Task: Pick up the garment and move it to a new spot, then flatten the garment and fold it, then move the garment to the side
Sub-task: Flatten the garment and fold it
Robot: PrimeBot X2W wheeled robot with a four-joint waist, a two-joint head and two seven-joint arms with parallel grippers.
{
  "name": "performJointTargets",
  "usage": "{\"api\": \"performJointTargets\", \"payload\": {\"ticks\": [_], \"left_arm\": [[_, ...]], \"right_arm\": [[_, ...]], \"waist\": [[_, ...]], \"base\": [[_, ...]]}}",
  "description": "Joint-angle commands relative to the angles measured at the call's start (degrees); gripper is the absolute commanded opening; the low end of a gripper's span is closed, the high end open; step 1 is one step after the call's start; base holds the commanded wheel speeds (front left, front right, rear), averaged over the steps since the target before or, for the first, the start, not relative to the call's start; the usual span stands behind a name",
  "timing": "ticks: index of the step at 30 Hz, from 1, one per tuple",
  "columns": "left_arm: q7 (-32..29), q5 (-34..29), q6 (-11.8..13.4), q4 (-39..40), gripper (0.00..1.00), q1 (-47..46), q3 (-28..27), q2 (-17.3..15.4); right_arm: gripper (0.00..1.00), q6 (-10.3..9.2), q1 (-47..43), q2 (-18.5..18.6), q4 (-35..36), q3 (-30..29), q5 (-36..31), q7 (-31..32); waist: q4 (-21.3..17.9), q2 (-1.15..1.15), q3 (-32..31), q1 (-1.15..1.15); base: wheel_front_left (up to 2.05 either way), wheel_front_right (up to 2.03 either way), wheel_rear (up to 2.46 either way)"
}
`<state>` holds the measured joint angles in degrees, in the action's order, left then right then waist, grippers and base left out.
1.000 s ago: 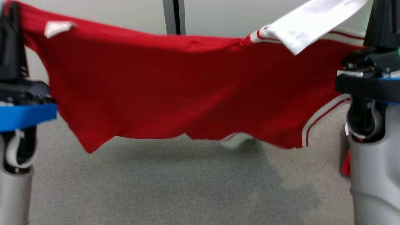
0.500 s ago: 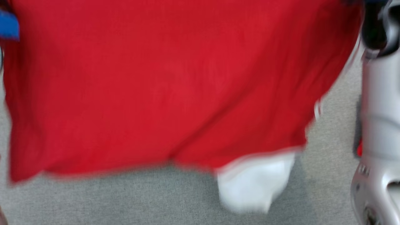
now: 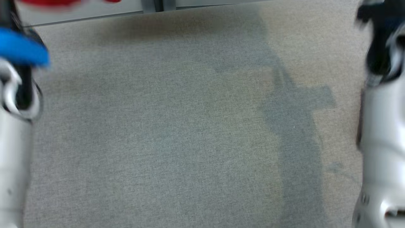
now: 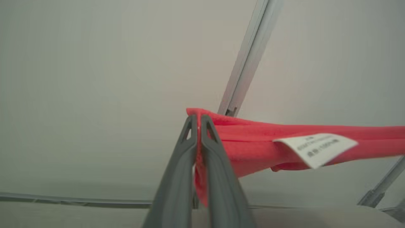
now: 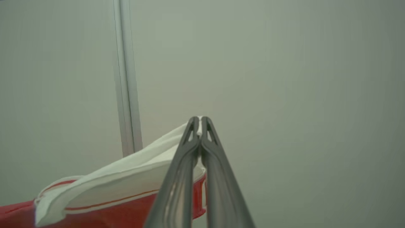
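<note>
Carry step: left gripper (image 4: pixel 197 117) and right gripper (image 5: pixel 199 118), jaws pinching the garment (image 4: pixel 253 141) taut (red, white trim) above the carpet (image 3: pixel 190 126); next, lower it flat.

One garment (image 4: pixel 253 139) is counted, with one label (image 4: pixel 316 148) at 3 o'clock in the left wrist view. Two grippers are counted, the left gripper (image 4: pixel 198 118) and the right gripper (image 5: pixel 199 118), each with two fingers (image 4: pixel 177 177). In the head view two forearms are seen, the left forearm (image 3: pixel 12 152) at 9 o'clock and the right forearm (image 3: pixel 383 142) at 3 o'clock, and one post (image 3: pixel 158 4) at 12 o'clock.
</note>
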<state>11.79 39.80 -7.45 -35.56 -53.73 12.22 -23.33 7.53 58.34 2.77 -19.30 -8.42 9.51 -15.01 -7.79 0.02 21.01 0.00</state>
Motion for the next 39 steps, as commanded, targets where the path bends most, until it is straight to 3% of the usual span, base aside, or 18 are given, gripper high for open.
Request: {"api": "performJointTargets", "payload": {"ticks": [1,10,14,30,39], "left_arm": [[0.79,2.13,-0.01,-1.69,0.0,5.01,1.04,-0.45],[3.16,8.65,-0.03,-9.34,0.0,23.56,5.81,3.88],[3.18,8.55,0.02,-12.85,0.0,30.54,4.97,5.35],[3.18,-4.17,0.37,-10.89,0.0,52.99,-11.06,16.13],[3.23,-9.55,0.23,-6.79,0.0,58.9,-17.61,18.43]], "right_arm": [[0.0,-0.07,-7.71,0.31,0.75,0.44,3.22,-0.21],[0.0,-0.06,-38.04,0.4,-0.46,4.45,13.46,-0.25],[0.0,-0.05,-47.05,0.42,-1.33,7.65,13.26,-0.24],[0.0,-0.05,-62.12,0.32,-4.69,8.91,9.7,-0.24],[0.0,-0.05,-68.12,0.33,-3.16,9.28,12.49,-0.24]], "waist": [[-0.28,-0.02,-0.04,0.0],[-0.93,-0.02,-1.53,0.0],[-1.3,-0.02,-4.07,0.0],[-0.46,-0.02,-18.79,0.0],[1.04,-0.02,-20.88,0.0]], "base": [[0.0,0.0,0.0],[0.0,0.0,0.0],[0.0,0.0,0.0],[0.0,0.0,0.0],[0.0,0.0,0.0]]}}
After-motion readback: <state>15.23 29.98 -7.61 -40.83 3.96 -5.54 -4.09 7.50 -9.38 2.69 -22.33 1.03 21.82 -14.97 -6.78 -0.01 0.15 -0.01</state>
